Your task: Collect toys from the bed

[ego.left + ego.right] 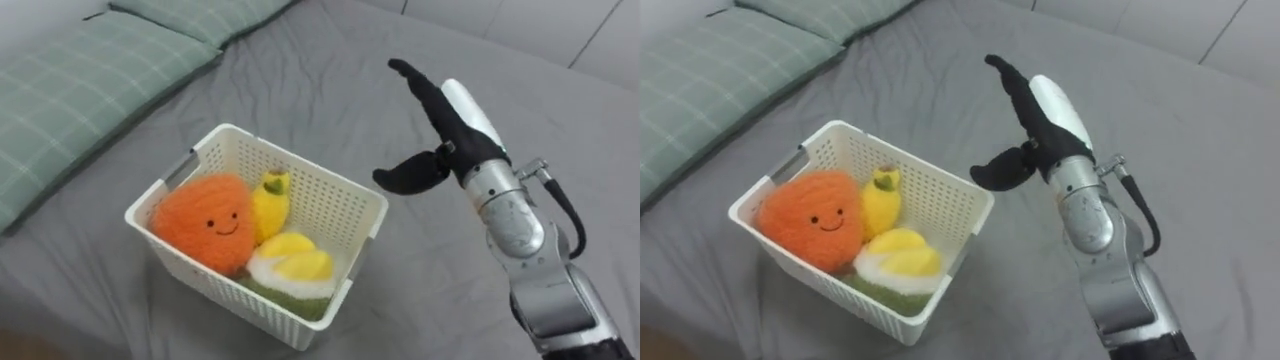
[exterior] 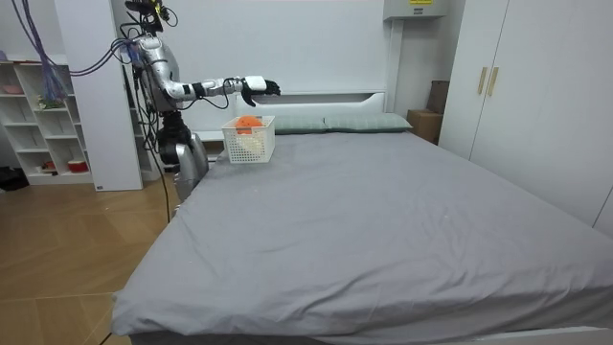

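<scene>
A white slatted basket [image 1: 345,195] [image 1: 956,192] [image 2: 259,144] stands on the grey bed. It holds an orange plush with a smiling face [image 1: 205,222] [image 1: 812,219], a small yellow plush [image 1: 270,200] [image 1: 880,198] and a yellow-and-white plush on green [image 1: 292,268] [image 1: 898,262]. My right hand [image 1: 445,130] [image 1: 1038,125] hovers above the bed just right of the basket, open, fingers straight and thumb spread, holding nothing. In the room view I stand at the bed's side near its head, right arm stretched out over the basket [image 2: 254,87].
Two green checked pillows [image 1: 80,95] [image 1: 710,85] lie at the bed's head, left of the basket. The grey sheet [image 1: 330,80] stretches beyond. In the room view, a white shelf unit [image 2: 43,120] stands behind me and a wardrobe [image 2: 536,86] on the room view's right.
</scene>
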